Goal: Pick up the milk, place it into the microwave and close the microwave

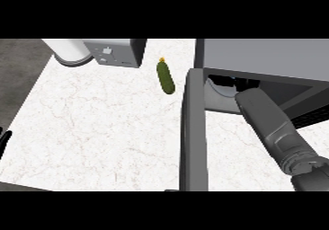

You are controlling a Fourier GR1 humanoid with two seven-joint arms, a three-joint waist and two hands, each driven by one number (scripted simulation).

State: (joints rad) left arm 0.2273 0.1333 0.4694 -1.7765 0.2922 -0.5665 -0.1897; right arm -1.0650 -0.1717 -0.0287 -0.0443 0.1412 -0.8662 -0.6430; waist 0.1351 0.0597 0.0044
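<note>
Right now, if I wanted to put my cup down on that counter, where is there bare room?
The widest bare patch of the counter lies left of the open microwave door, below the cucumber and the grey appliance. A smaller patch sits right of the door. The microwave opening is crowded: the right forearm reaches inside.

The counter [100, 130] looks like smooth white marble with faint reddish veins. The microwave [273, 58] at upper right and its open door [192, 134] look matt grey metal. The cucumber [166, 77] has a dull green skin; the forearm [273, 126] a satin grey shell
</note>
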